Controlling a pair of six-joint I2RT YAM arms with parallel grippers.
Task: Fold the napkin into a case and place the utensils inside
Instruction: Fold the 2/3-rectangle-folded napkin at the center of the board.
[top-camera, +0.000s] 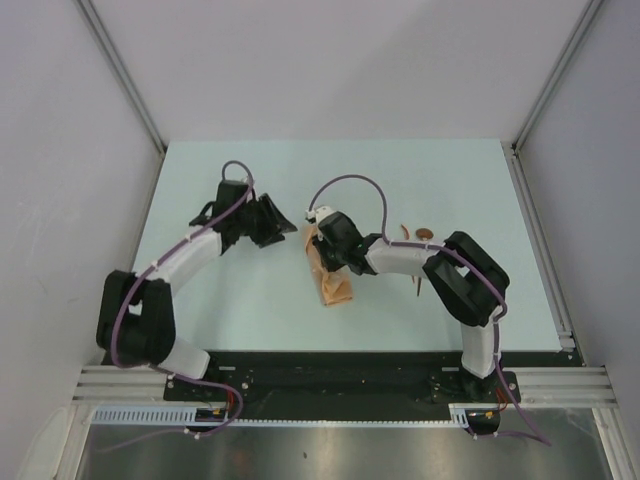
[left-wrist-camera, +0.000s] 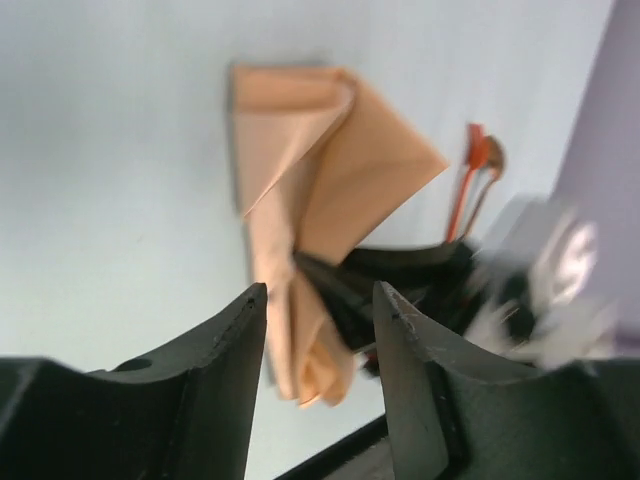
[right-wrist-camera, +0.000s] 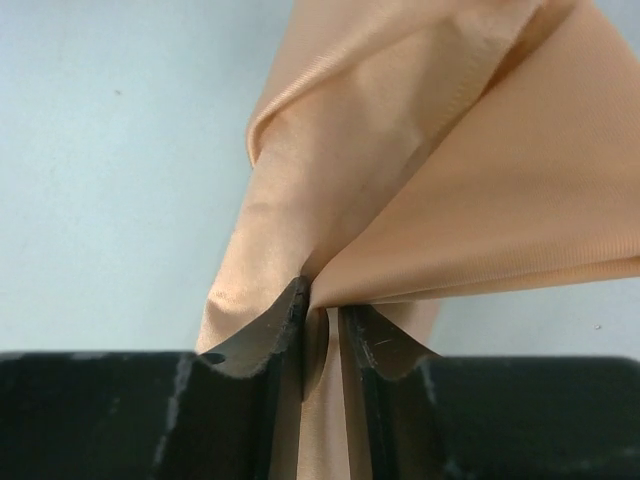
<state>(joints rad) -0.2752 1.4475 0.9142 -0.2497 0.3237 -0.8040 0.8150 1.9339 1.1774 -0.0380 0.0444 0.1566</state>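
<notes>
Top external view: a pale blue-green flat table (top-camera: 250, 300) carries everything, and both white-and-black arms reach in toward its middle.
Napkin: the plain peach-orange soft cloth napkin (top-camera: 335, 282) lies near the table's middle as a long, loosely gathered strip, only partly folded.
Napkin shape, left wrist view: one broad flap stands out to the side as a pointed wing, while the lower end is bunched into soft rolls.
Right gripper: the right gripper (right-wrist-camera: 322, 318) is pinched tight on a gathered fold of the napkin. Cloth fills the narrow slit between its two dark fingers and fans out above them.
Left gripper: the left gripper (left-wrist-camera: 318, 305) stands off to the left of the napkin with its fingers spread apart and nothing between them. The cloth shows beyond the gap.
Gripper spacing: the two grippers are near each other, the right one at the cloth's middle and the left one just beside it without touching the cloth.
Utensils: the two thin reddish-brown wood-like utensils (top-camera: 412, 232) lie on bare table to the right of the napkin, apart from it, just beyond the right forearm.
Utensil detail: one ends in a small round bowl and the other is slimmer. Their middle lengths are hidden by the arm.
</notes>
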